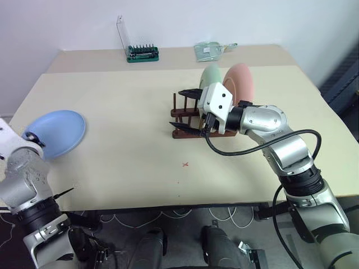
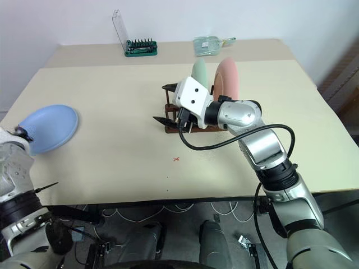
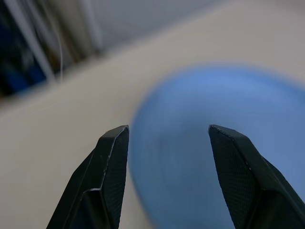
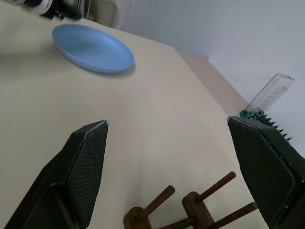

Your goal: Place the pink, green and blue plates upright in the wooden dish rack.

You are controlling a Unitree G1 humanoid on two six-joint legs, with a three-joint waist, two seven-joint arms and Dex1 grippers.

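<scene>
The blue plate lies flat on the table at the far left. My left gripper stands open right at the plate's near rim, with the plate showing between and beyond its fingers. The green plate and the pink plate stand upright side by side in the wooden dish rack at mid-table. My right gripper hovers wide open over the rack's free left-end pegs, holding nothing and hiding part of the rack.
A green box of tool bits with a raised clear lid stands at the table's back edge. A clear plastic packet lies to its right. A small red mark is on the tabletop in front of the rack.
</scene>
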